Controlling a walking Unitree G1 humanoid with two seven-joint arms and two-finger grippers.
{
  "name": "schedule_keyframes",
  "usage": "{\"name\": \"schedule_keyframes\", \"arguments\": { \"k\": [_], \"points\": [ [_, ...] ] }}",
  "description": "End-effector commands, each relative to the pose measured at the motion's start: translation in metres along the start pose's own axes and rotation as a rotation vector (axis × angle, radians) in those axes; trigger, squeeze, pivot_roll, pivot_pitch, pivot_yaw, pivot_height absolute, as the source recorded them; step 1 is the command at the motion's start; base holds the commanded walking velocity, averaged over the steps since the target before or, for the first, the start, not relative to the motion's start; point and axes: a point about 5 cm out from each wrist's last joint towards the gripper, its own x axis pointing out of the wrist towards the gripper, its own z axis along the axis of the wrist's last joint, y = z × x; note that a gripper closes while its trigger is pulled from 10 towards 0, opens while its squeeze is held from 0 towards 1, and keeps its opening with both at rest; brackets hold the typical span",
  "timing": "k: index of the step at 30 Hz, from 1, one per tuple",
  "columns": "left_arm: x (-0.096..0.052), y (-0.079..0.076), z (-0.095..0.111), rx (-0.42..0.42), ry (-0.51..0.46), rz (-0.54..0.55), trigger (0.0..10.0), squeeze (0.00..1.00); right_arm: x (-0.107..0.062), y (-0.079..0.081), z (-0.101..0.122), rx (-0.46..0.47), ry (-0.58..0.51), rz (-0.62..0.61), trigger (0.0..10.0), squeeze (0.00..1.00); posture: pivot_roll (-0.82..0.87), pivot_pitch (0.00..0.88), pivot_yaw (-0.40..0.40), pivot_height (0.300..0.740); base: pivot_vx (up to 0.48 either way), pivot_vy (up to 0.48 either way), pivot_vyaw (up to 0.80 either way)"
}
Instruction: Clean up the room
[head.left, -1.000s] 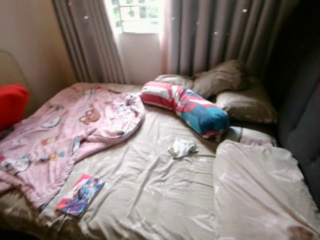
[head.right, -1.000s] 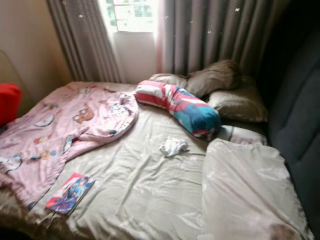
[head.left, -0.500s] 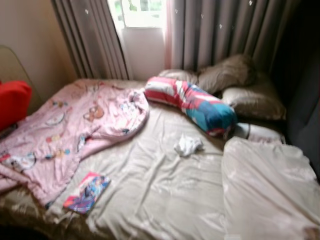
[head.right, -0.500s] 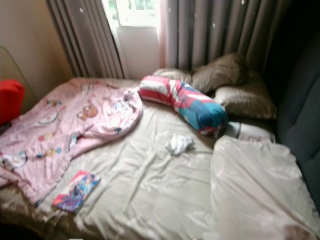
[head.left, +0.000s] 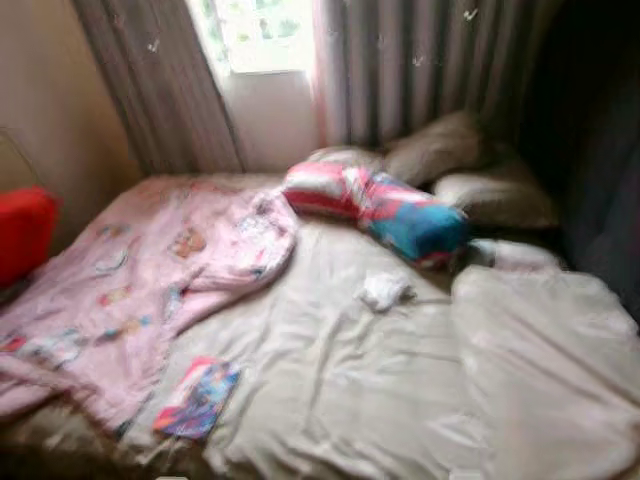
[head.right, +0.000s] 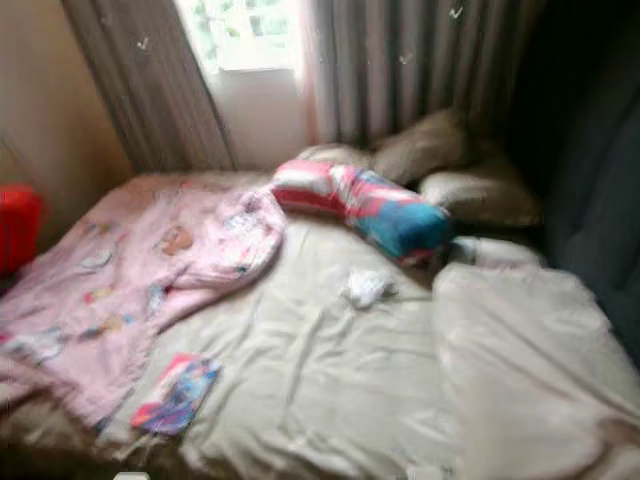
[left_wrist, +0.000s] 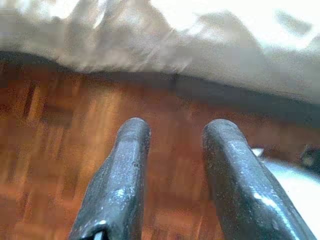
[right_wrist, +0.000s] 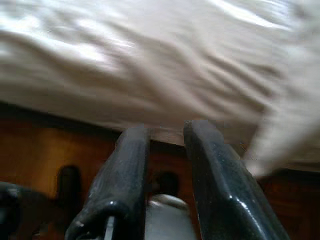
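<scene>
Left end effector (left_wrist: 172, 145) hangs over floor beside bed (left_wrist: 150, 45).

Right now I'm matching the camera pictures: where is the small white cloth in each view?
Left eye view: white cloth mid-bed, below the striped bolster.
Right eye view: cloth mid-bed, below the same bolster.
Left wrist view: not in it.
Right wrist view: not in it.
Shared landmark: the bolster.

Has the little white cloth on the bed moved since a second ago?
No. The white cloth lies just below the striped bolster, as before; the camera shifted.
</scene>
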Motion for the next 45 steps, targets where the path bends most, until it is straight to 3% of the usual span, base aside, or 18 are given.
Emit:
{"name": "schedule_keyframes", "arguments": {
  "k": [1, 12, 18, 24, 27, 31, 36, 45],
  "points": [
    [-0.001, 0.001, -0.007, -0.015, 0.029, 0.007, 10.0, 0.0, 0.001, 0.0, 0.002, 0.006, -0.007, -0.002, 10.0, 0.0, -0.02, 0.026, 0.093, 0.74, 0.0, 0.446, 0.0],
    [0.002, -0.022, -0.008, -0.015, 0.049, -0.012, 10.0, 0.0, 0.001, -0.001, 0.006, 0.009, -0.023, -0.004, 10.0, 0.0, -0.02, 0.029, 0.092, 0.74, 0.0, 0.446, 0.0],
    [0.003, -0.021, -0.006, -0.017, 0.043, -0.012, 10.0, 0.0, 0.001, -0.001, 0.007, 0.01, -0.027, -0.006, 10.0, 0.0, -0.02, 0.03, 0.091, 0.74, 0.0, 0.444, 0.0],
    [-0.002, 0.002, -0.008, -0.027, 0.035, 0.011, 10.0, 0.0, 0.002, -0.002, 0.008, 0.007, -0.031, -0.005, 10.0, 0.0, -0.02, 0.03, 0.086, 0.74, 0.0, 0.444, 0.0],
    [-0.003, 0.005, -0.01, -0.032, 0.036, 0.015, 10.0, 0.0, 0.002, -0.002, 0.01, 0.006, -0.037, -0.003, 10.0, 0.0, -0.02, 0.028, 0.08, 0.74, 0.0, 0.445, 0.0],
    [-0.002, -0.002, -0.011, -0.036, 0.038, 0.01, 10.0, 0.0, 0.002, -0.003, 0.012, -0.002, -0.042, -0.001, 10.0, 0.0, -0.02, 0.027, 0.072, 0.74, 0.0, 0.446, 0.0],
    [0.002, -0.026, -0.011, -0.048, 0.041, -0.011, 10.0, 0.0, 0.003, -0.007, 0.016, -0.023, -0.053, 0.004, 10.0, 0.0, -0.02, 0.024, 0.043, 0.74, 0.0, 0.446, 0.0],
    [0.001, -0.019, -0.01, -0.073, 0.035, 0.0, 10.0, 0.0, 0.004, -0.009, 0.025, -0.043, -0.078, 0.008, 10.0, 0.0, -0.02, 0.025, 0.019, 0.74, 0.0, 0.43, 0.0]
  ]
}}
